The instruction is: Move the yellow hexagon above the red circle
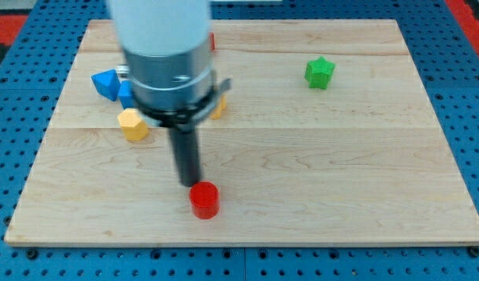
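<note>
The red circle is a short red cylinder near the bottom edge of the wooden board, left of centre. The yellow hexagon lies at the view's left, up and to the left of the red circle. My tip is just above and slightly left of the red circle, almost touching it, and well to the right and below the yellow hexagon.
A blue block and a second blue block lie just above the yellow hexagon. Another yellow block and a red block are partly hidden behind the arm. A green star sits at the upper right. The wooden board rests on blue pegboard.
</note>
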